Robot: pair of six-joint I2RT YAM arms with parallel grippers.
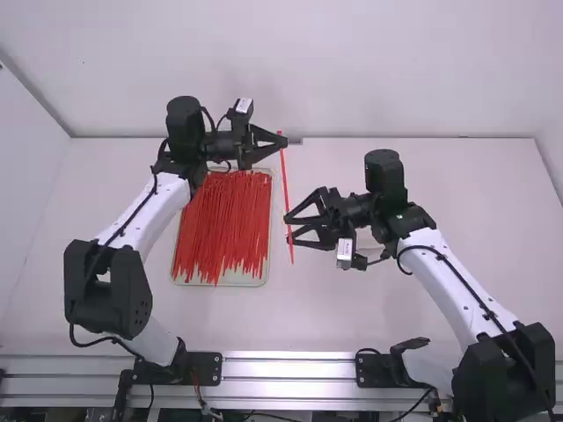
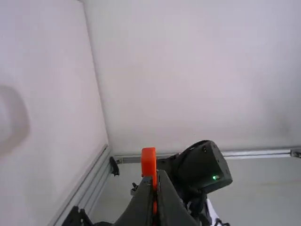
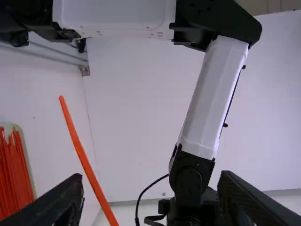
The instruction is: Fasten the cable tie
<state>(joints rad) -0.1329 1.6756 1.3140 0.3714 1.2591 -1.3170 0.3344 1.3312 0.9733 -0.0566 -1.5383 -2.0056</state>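
Done: cable tie (image 1: 286,189) is clamped in the left tool (image 1: 276,141).
Remaining: tail to be taken by the wide-spread right tool (image 1: 289,226), then threaded.

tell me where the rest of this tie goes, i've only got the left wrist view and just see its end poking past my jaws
observer: the cable tie runs straight from your jaws back toward the arm bases.
operator: is the right arm on it yet
observer: no, the jaws of the right arm stand open with the tie's lower part between them.
operator: anything close by
observer: a tray of spare red ties lies right beside it, on the left arm's side.
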